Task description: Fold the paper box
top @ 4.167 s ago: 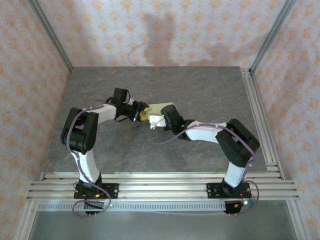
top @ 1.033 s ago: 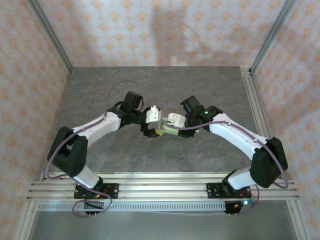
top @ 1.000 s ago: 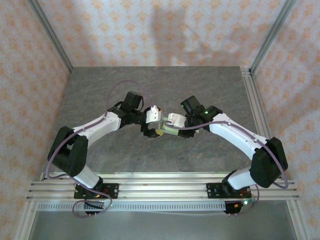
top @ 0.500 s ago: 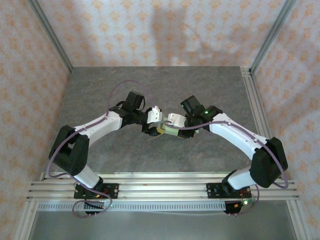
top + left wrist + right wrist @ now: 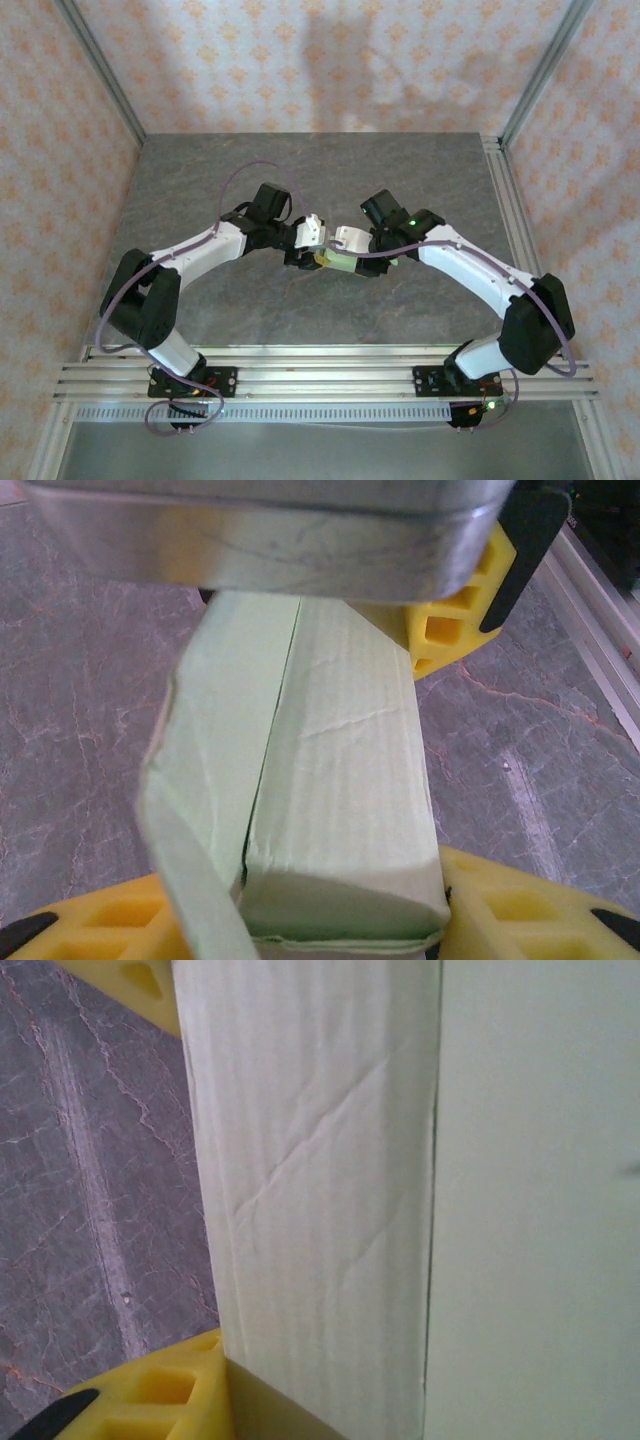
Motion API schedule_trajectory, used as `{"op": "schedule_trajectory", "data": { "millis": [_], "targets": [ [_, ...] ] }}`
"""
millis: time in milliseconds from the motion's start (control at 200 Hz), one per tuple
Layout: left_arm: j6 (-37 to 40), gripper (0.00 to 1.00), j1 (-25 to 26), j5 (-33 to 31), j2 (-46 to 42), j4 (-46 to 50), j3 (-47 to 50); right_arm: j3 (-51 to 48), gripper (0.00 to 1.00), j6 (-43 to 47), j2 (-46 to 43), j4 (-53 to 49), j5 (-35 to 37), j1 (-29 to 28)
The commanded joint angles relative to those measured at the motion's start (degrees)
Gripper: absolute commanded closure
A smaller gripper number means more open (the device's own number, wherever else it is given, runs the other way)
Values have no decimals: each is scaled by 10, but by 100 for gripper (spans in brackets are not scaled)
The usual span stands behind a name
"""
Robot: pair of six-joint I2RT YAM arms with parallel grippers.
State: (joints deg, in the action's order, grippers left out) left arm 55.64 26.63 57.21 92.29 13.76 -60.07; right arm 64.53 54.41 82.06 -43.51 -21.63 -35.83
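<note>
The pale green paper box [image 5: 338, 262] hangs above the table's middle, folded into a small rectangular block. My two grippers meet on it from opposite sides. My left gripper [image 5: 312, 248] comes from the left. In the left wrist view the paper box [image 5: 340, 780] fills the gap of my left gripper [image 5: 320, 920], its yellow fingers [image 5: 530, 910] pressed to the end, and a loose flap [image 5: 190, 810] stands off on the left. My right gripper [image 5: 350, 254] is shut on the other end; one yellow finger [image 5: 160, 1400] lies against the creased box wall [image 5: 310, 1190].
The grey stone-patterned table [image 5: 420, 180] spreads open all round the box. Aluminium rails [image 5: 520, 240] run down the right side and along the near edge [image 5: 320, 370]. Patterned walls close in the back and sides.
My left gripper's jaws have drawn in onto the box end over the last second. Both arms and the box have stayed almost where they were, shifting slightly upward.
</note>
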Motion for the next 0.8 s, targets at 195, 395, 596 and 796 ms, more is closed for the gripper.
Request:
{"op": "schedule_trajectory", "data": {
  "millis": [195,395,596,796],
  "targets": [
    [-9,48,4,10,26,-7,-8,25,32,-6,6,-10,-2,1],
    [-18,49,4,6,41,-17,1,18,27,-16,-1,6,6,1],
    [-18,48,5,-1,43,-16,9,7,20,-33,-15,31,3,2],
    [-20,47,5,-6,43,-14,5,-11,2,-101,-52,83,-13,15]
  ]
}}
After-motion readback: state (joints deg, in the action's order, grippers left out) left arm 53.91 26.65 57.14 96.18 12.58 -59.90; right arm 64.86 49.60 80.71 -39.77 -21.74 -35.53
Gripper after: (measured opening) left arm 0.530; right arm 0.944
